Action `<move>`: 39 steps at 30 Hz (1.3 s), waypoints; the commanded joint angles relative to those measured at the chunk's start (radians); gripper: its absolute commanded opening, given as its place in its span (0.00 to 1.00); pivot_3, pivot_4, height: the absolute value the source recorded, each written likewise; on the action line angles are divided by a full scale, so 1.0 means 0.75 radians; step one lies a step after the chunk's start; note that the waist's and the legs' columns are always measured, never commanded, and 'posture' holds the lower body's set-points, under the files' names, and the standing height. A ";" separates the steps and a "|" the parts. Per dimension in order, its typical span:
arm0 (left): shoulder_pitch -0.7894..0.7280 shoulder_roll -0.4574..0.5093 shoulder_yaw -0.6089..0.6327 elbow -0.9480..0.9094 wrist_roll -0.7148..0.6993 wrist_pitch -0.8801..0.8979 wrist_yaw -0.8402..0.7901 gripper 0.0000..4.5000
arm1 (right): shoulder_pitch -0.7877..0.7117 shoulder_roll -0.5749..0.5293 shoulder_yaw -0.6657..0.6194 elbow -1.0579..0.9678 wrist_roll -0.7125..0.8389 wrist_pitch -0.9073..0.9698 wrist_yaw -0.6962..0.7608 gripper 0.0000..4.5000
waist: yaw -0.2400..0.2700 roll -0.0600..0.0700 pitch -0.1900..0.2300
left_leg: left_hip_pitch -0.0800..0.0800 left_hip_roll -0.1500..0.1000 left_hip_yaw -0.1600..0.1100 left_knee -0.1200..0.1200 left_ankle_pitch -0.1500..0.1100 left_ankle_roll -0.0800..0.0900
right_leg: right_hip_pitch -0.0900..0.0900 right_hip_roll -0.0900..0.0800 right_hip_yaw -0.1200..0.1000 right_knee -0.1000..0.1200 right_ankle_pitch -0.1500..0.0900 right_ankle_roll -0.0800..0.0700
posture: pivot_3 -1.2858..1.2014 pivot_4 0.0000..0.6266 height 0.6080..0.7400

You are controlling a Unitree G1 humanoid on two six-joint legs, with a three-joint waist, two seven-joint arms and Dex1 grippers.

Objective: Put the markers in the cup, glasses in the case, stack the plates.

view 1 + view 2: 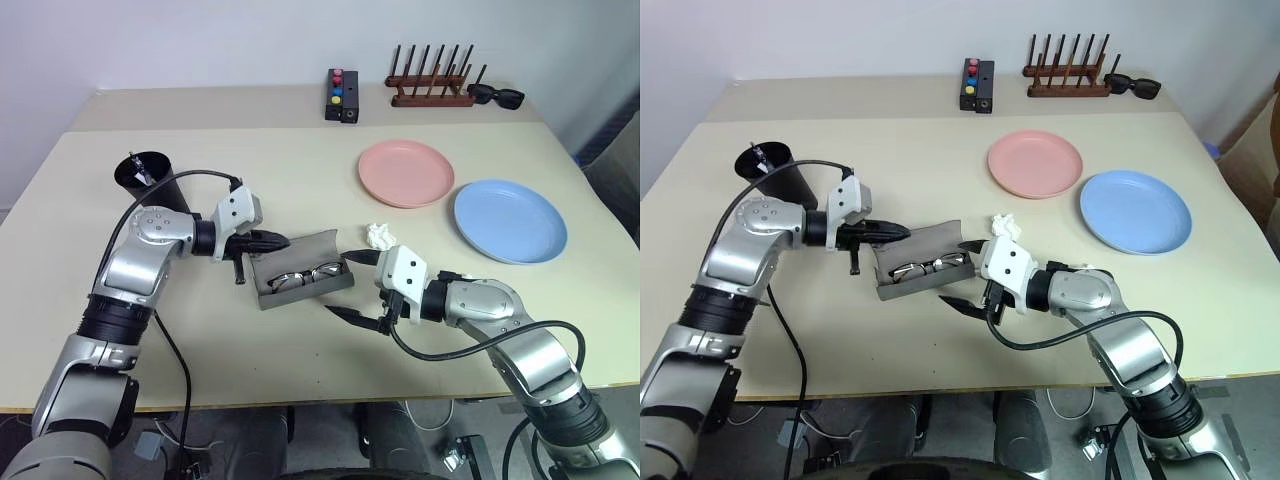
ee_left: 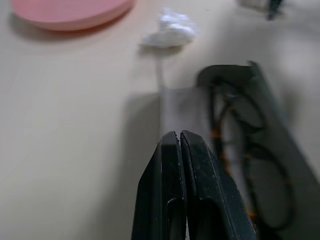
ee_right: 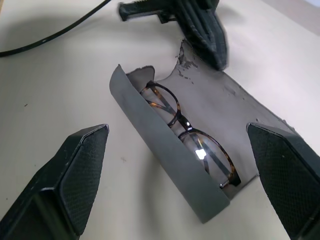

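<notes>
My left end effector is pinched shut with its two fingers pressed flat together, nothing between them, its tip at the raised lid of the open grey case. The tortoiseshell-framed glasses lie inside that case, just past the fingertips. My right end effector stands wide open at the case's other end, one finger on each side of it and touching nothing. Behind my left end effector stands the black cup with a marker sticking up in it. Beyond my right end effector sits a crumpled white wad, then the pink plate and the blue plate, side by side on the counter, not stacked.
</notes>
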 commanded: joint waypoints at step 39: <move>0.080 0.034 0.015 -0.106 -0.069 0.001 0.014 0.01 | 0.020 -0.004 -0.074 -0.053 0.028 -0.022 0.007 1.00 | 0.003 0.000 0.000 | 0.000 0.000 0.000 0.000 0.000 0.000 | 0.000 0.000 0.000 0.000 0.000 -0.001 | 0.52 0.24 0.99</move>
